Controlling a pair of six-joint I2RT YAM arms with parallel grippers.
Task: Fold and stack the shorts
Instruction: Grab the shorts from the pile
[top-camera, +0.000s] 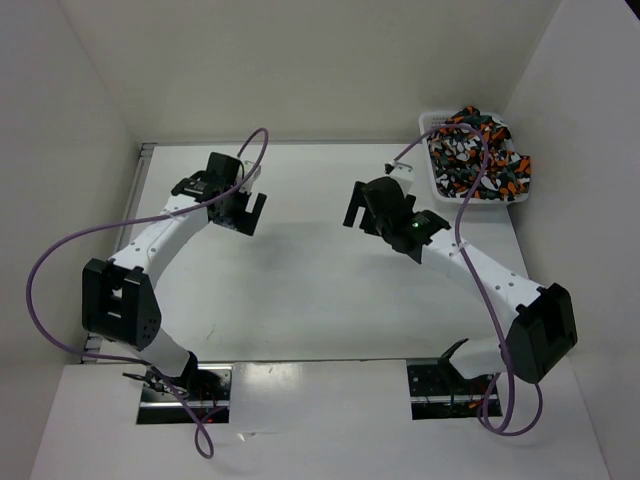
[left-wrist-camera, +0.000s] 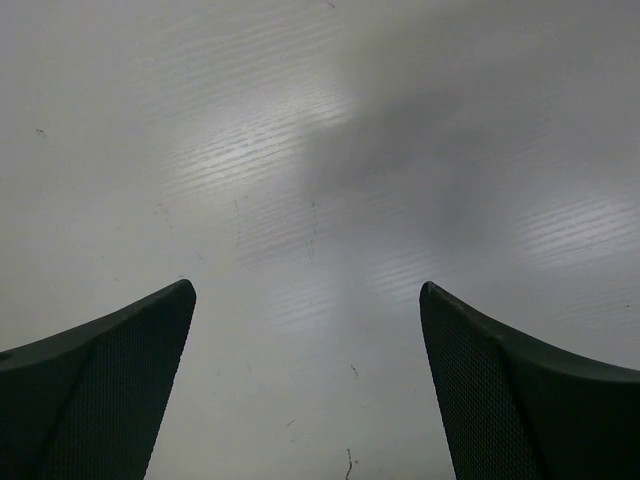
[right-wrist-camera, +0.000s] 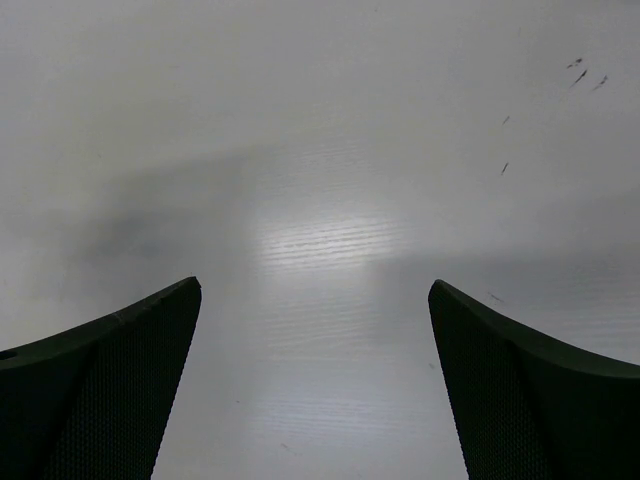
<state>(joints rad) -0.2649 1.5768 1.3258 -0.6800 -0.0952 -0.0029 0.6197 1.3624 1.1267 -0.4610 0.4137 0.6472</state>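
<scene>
While both arms hang over bare surface, the soft shorts with the orange, black, grey and white camouflage print (top-camera: 478, 150) lie heaped in the white plastic mesh basket (top-camera: 437, 122), bulging over its rim on the side away from the arms. How many pairs the heap holds cannot be told. The right hand (top-camera: 360, 215) hovers near the basket, just off its left side, with its fingers spread wide and nothing between them. The left hand (top-camera: 243, 213) is well apart from the basket, farther left, equally wide and empty. Both wrist views show only the pale grey bench (top-camera: 320, 290) between the fingers.

The risks probably begin with the reach into the basket:
- A pinch into a tangled heap may take several layers, or two pairs at once.
- Fabric may catch on the mesh, so a lift could drag or tip the light basket.
- The right arm's purple cable (top-camera: 470, 215) appears to run across the basket and might snag on the rim or the cloth.
- A grip on a bunched middle would leave the shorts hard to spread flat beside the basket.
</scene>
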